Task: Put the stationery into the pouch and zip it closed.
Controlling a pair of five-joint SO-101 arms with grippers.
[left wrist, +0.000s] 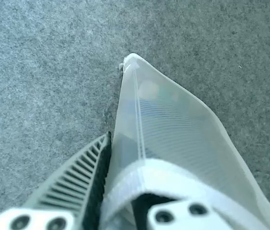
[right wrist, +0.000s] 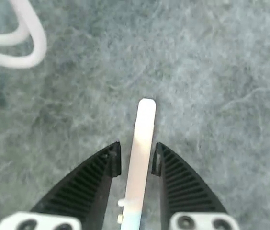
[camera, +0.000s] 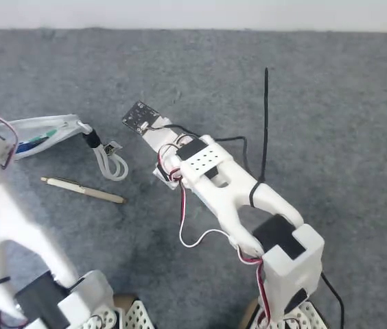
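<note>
Two arms stand over the grey, felt-like tabletop (camera: 331, 103) in the high view. The left tool (camera: 0, 140) is at the far left edge, at one end of the translucent pouch (camera: 46, 133), which lies on the tabletop with green and blue items showing through it. A white cord loop (camera: 111, 166) lies just right of the pouch, and a cream pen (camera: 84, 190) lies on the near side of both. The right tool (camera: 154, 142) is near the middle, right of the loop, and a black cable (camera: 265, 123) runs along the right of that arm. In the left wrist view, the tool is clamped on the pouch's white-edged end, with a ribbed finger (left wrist: 84, 175) against its side and the pouch stretching away over the tabletop. In the right wrist view, the tool's two black fingers are open on either side of a slim white stick (right wrist: 142, 143), whose tip juts past them above the tabletop. The loop and the pen's tip lie farther off.
</note>
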